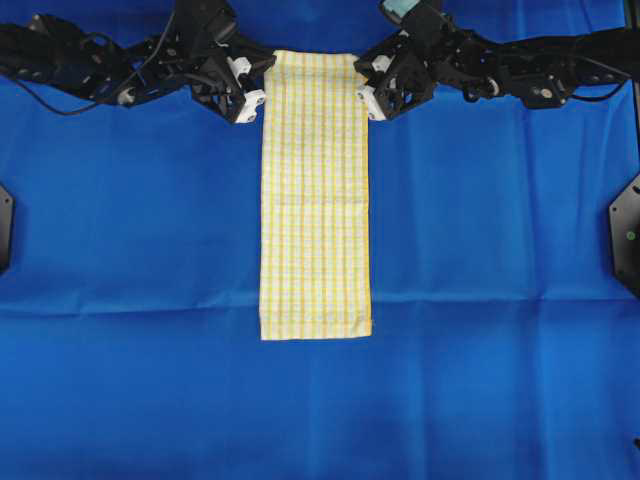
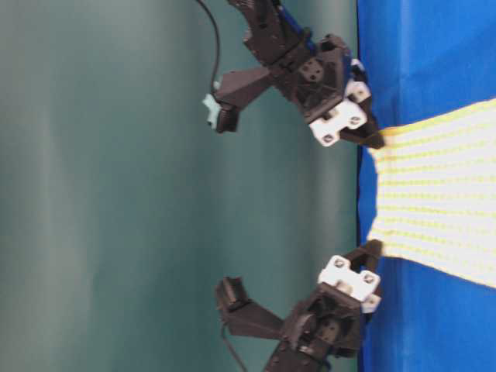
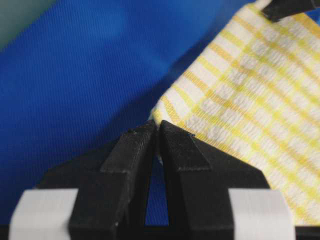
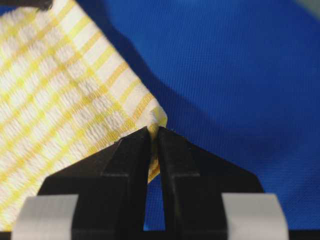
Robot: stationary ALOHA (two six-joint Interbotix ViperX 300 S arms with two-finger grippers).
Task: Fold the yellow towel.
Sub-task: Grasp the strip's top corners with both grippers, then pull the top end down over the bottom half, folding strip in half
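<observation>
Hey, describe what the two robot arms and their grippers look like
Both arms are black, angular, with exposed black cables. The left gripper and right gripper each end in two black wedge-shaped fingers on white blocks with visible screws. A small pale teal part sits near the right arm's wrist.

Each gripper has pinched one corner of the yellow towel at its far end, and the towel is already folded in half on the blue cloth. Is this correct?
Not entirely. The yellow towel is not folded yet: the overhead view shows it lying full length, flat on the blue cloth. The rest holds: the left gripper and the right gripper each pinch one corner.
</observation>
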